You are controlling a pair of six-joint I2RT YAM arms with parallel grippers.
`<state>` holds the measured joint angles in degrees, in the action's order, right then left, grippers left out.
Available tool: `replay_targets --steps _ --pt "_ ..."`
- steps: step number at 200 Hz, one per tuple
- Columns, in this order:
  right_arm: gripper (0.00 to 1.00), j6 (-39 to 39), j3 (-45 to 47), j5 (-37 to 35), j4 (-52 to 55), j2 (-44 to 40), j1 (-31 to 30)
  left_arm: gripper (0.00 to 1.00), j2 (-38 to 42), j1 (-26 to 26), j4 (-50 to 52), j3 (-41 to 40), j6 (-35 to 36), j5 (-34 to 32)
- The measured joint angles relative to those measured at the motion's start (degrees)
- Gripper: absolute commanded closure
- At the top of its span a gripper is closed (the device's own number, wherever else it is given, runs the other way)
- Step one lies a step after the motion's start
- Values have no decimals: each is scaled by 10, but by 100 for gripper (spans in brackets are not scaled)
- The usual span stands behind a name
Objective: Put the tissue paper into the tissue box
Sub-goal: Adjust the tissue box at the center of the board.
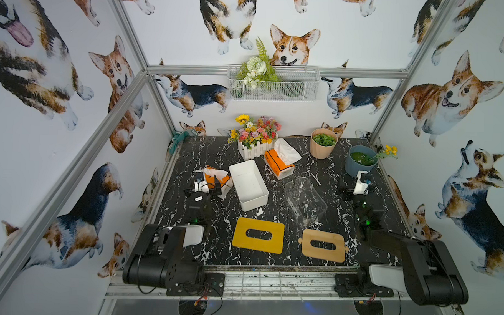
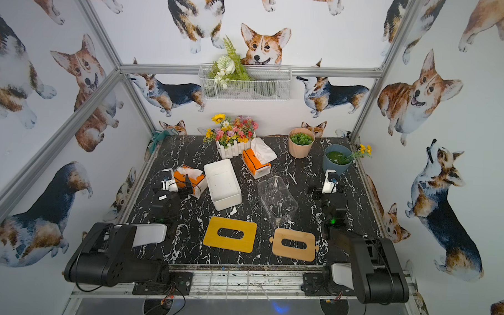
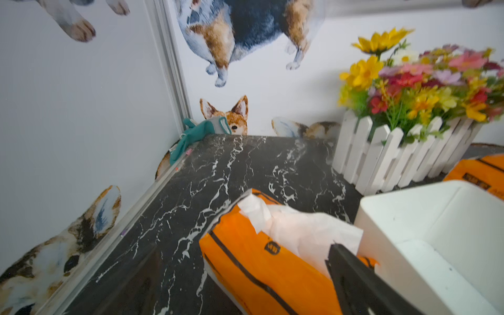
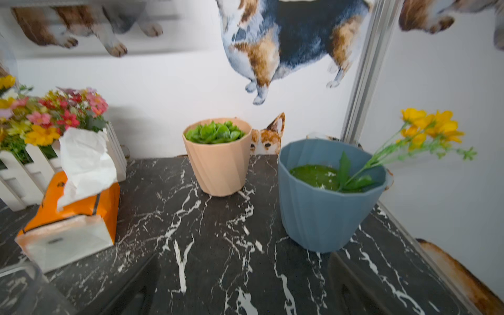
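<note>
— Lying where, the orange tissue pack [image 1: 215, 178]?
— Just beside the white tissue box [image 1: 248, 185], under the left gripper [image 1: 212, 185], spread wide, gripping nothing.
— And the right gripper [image 1: 358, 188]?
— Wide open, empty, near the blue pot [image 1: 360, 166].

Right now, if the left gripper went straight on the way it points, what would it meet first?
Most likely the orange tissue pack: the left gripper hangs open right at it, one finger beside the white tissue sticking out of its top. The gap is hard to judge. The white tissue box lies off to one side.
</note>
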<state>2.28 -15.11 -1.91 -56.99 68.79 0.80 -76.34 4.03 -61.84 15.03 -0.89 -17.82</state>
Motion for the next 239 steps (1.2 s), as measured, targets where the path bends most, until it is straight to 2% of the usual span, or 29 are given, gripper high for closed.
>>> replay_targets --steps 51,77,104,128,158,194,219,239 --pt "0 40 -115 30 189 -121 -13 0 197 0 180 78 -15 8" --pt "0 49 -183 69 275 -129 -53 0 274 0 253 108 -24 47" --pt "0 49 -247 128 348 -110 -113 0 318 0 321 134 -26 109" --pt "0 47 -290 185 410 -77 -164 0 326 0 388 162 -26 180" --pt "0 22 -351 263 494 -15 -246 0 309 0 466 194 -19 300" --pt "0 1 -398 312 568 54 -337 0 290 0 518 202 -12 430" --pt "0 2 -423 324 590 96 -391 0 256 0 549 226 -14 492" --pt "0 22 -434 341 584 116 -415 0 216 1 581 259 -33 509"
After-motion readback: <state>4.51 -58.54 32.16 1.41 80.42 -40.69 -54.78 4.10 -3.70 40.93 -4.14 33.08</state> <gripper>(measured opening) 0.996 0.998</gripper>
